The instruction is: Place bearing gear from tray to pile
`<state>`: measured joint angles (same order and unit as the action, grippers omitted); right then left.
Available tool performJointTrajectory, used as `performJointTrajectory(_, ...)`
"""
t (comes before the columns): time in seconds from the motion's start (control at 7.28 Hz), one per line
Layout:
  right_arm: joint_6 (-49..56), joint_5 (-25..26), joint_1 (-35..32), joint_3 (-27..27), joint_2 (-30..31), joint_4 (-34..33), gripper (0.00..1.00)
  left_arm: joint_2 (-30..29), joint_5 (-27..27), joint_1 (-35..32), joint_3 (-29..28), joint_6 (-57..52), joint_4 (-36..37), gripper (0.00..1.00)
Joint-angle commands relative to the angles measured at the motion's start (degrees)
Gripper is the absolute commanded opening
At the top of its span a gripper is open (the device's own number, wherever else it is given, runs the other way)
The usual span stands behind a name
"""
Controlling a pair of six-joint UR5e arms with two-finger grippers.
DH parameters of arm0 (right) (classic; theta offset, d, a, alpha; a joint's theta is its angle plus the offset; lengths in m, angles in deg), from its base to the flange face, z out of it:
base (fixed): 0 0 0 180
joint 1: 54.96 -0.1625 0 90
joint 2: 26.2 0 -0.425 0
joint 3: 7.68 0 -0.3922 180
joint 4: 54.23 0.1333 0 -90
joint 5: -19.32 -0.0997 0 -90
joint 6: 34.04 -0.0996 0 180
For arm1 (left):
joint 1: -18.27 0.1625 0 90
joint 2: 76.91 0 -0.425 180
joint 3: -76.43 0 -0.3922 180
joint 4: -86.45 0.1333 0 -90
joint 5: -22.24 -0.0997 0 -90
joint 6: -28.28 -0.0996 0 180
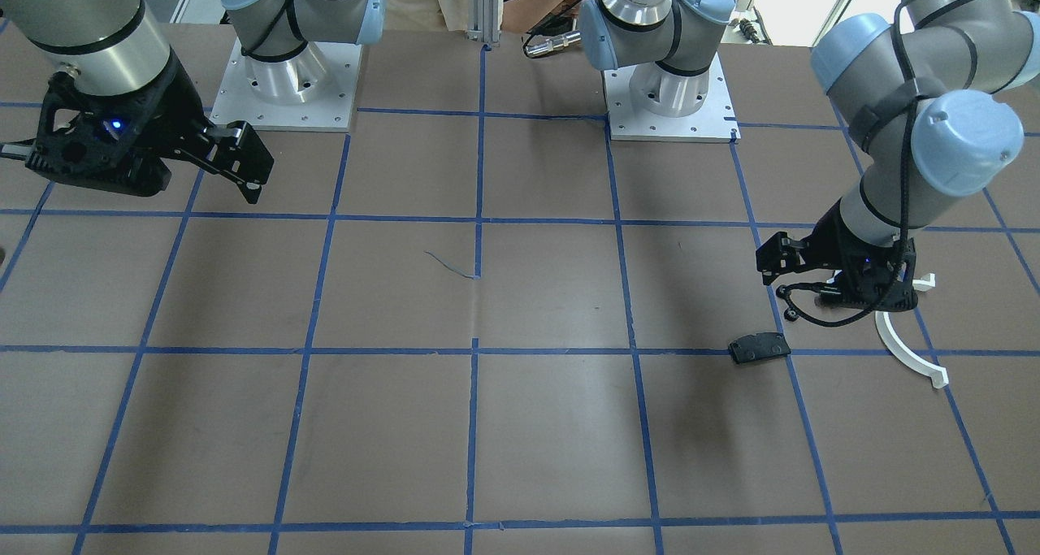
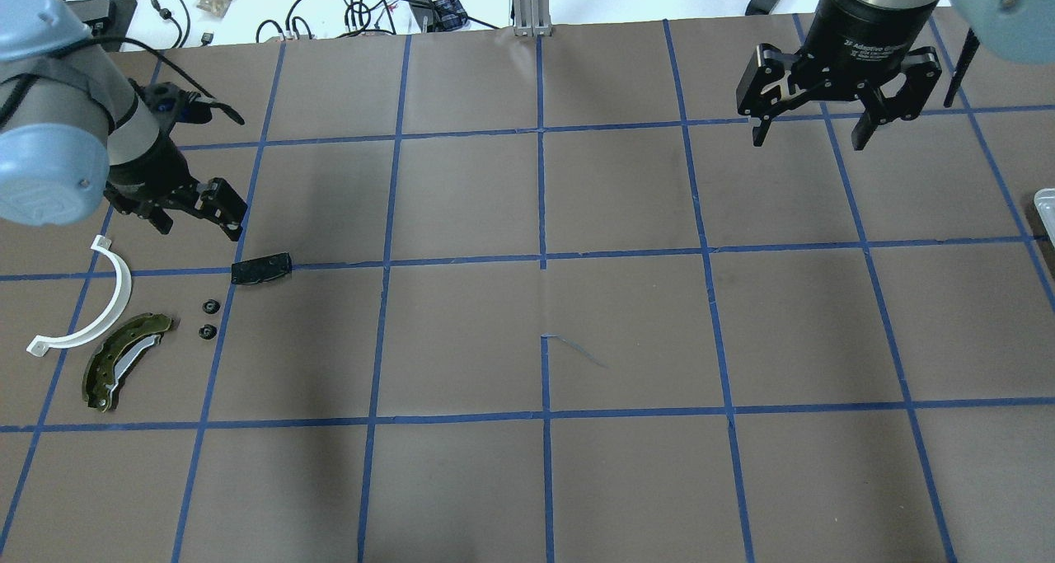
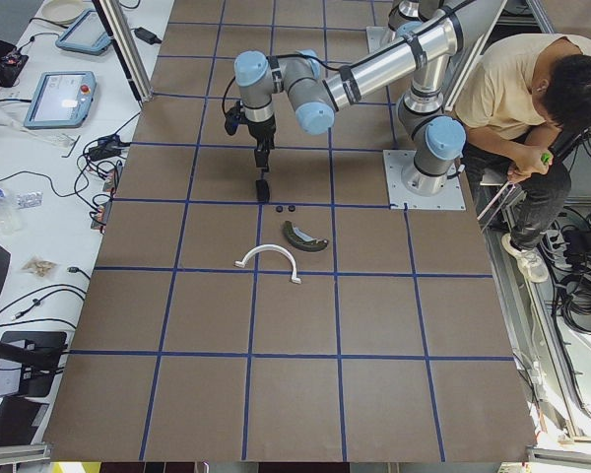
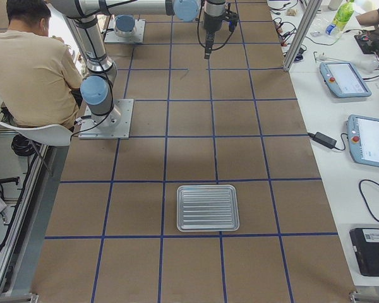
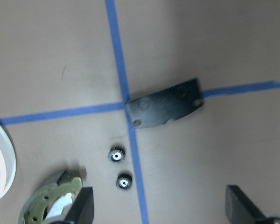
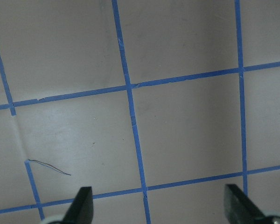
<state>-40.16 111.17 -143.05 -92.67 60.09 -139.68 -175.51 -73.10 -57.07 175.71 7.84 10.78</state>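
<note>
1. Note two small black bearing gears [image 2: 211, 305] lying on the brown table [image 2: 527, 480], close together but not touching, just beside a blue tape line [image 2: 216, 340].
2. Place them within the pile: between the flat black pad plate [image 2: 261, 268] and the olive-green brake shoe [image 2: 124, 358], with the white half-ring [image 2: 91, 307] on the shoe's far side.
3. Record left gripper [image 2: 199, 229] spread wide, nothing between its fingers; hangs above the table near the pad plate and the gears.
4. Record right gripper [image 2: 809, 138] likewise released and holding nothing, above bare table, well apart from the pile.
5. Log ribbed metal tray [image 4: 208, 207] toward the table's right end, well apart from the gears.
</note>
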Motion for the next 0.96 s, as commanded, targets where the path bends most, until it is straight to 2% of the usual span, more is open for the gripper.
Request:
performJointTrajectory(0.0,-0.03,0.08,0.02,0.00,-0.07,-0.16,1.00,1.48,1.20,-7.95,-9.15,10.99,-10.94,1.00)
performJointTrajectory(0.14,-0.03,0.17,0.02,0.00,-0.07,-0.07,1.00,2.27,5.13,-10.16,-12.15,17.12,-12.55,1.00)
performJointTrajectory(0.41,0.06,0.17,0.10,0.00,-0.07,-0.07,1.00,3.85,5.34,-14.90,-16.72,19.81,-19.65,1.00)
performJointTrajectory(0.55,0.06,0.00,0.10,0.00,0.01,-0.25,1.00,4.55,4.82,-16.75,-18.23,20.69,-20.82,1.00)
performJointTrajectory(0.69,0.06,-0.09,0.10,0.00,0.10,-0.34,1.00,3.51,4.64,-17.73,-18.07,23.13,-20.74,1.00)
performJointTrajectory(0.82,0.15,0.08,0.02,0.17,0.19,-0.25,1.00,5.24,4.64,-18.00,-17.20,22.46,-20.65,1.00)
